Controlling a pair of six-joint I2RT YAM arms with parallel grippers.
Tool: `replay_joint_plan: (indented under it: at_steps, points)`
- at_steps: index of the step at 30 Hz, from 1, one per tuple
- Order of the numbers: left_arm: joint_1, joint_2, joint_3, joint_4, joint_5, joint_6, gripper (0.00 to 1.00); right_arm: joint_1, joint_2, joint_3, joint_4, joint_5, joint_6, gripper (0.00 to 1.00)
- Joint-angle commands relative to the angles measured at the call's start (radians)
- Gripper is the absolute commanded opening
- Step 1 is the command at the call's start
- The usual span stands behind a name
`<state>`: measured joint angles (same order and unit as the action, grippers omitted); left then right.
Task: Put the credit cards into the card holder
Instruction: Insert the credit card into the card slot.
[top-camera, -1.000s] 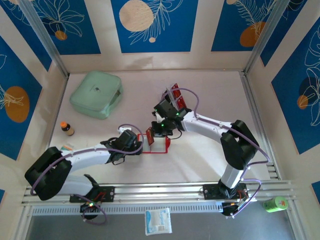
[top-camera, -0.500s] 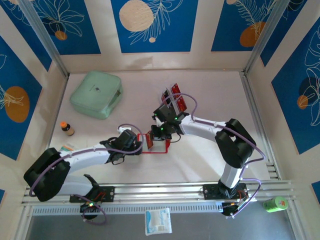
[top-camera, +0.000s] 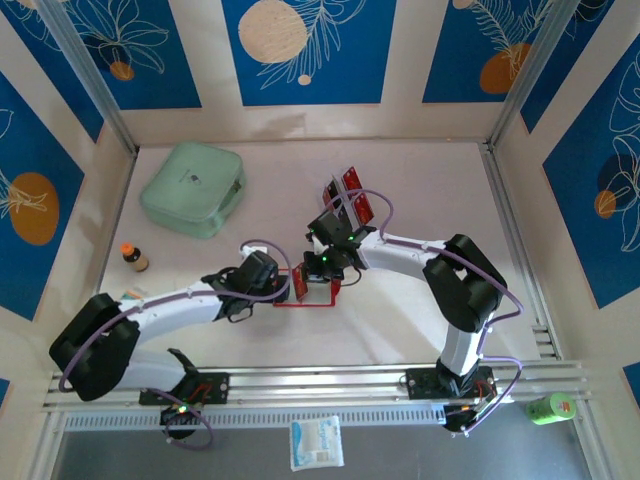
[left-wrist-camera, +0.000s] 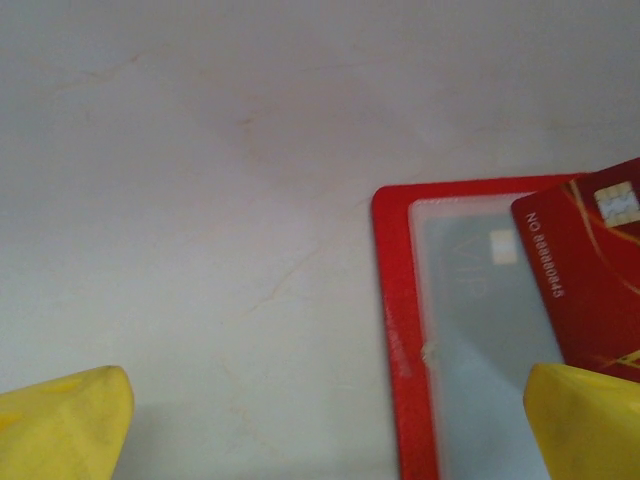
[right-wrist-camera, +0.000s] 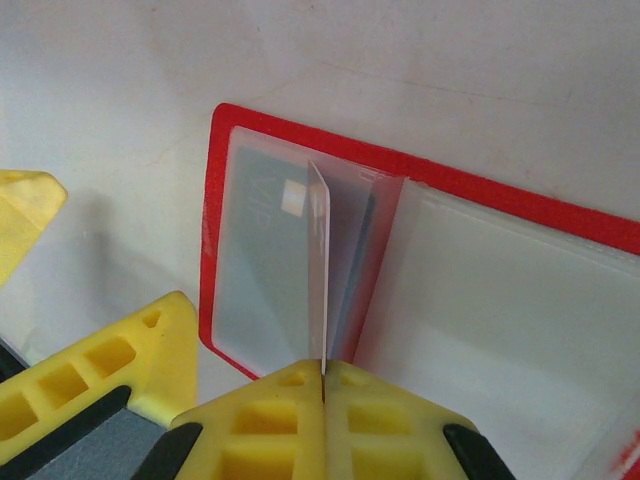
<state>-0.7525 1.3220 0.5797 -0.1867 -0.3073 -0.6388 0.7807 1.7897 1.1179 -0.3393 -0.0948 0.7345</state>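
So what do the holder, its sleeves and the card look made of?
Holder: red rim, probably matte vinyl or faux leather. Sleeves: frosted clear plastic; print shows through. Card: glossy stiff plastic, seemingly, with printed numbers and a chip.

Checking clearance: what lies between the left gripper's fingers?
Left wrist view: bare table and the red edge of the card holder lie between the fingers of the open left gripper.

Card holder (top-camera: 318, 292) lying open mid-table. Credit card (right-wrist-camera: 318, 270) standing on edge over its left half, pinched in right gripper (right-wrist-camera: 322, 375). Card rack (top-camera: 350, 195) sitting just behind; case (top-camera: 192, 187) lying far back-left; bottle (top-camera: 134, 257) standing at left edge.
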Motion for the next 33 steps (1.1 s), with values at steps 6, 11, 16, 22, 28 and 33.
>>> replay_joint_plan:
  at_steps: [6, 11, 16, 22, 28, 33]
  points:
    - [0.009, 0.063, 0.017, 0.009, 0.007, 0.032, 1.00, -0.006, 0.005, -0.017, -0.003, -0.024, 0.016, 0.00]
    - [0.009, 0.082, 0.002, 0.013, 0.003, 0.032, 1.00, -0.017, -0.022, -0.020, 0.001, -0.041, 0.020, 0.00]
    - [0.009, 0.084, -0.013, 0.008, -0.004, 0.027, 1.00, -0.066, -0.128, -0.103, 0.071, -0.057, 0.065, 0.00]
    - [0.009, 0.077, -0.029, 0.008, -0.010, 0.010, 1.00, -0.101, -0.225, -0.243, 0.223, -0.055, 0.134, 0.00]
    - [0.009, 0.068, -0.037, 0.003, -0.014, 0.005, 1.00, -0.087, -0.257, -0.359, 0.412, -0.033, 0.189, 0.00]
    - [0.008, 0.057, -0.046, 0.001, -0.016, 0.001, 1.00, -0.061, -0.256, -0.428, 0.548, 0.003, 0.222, 0.00]
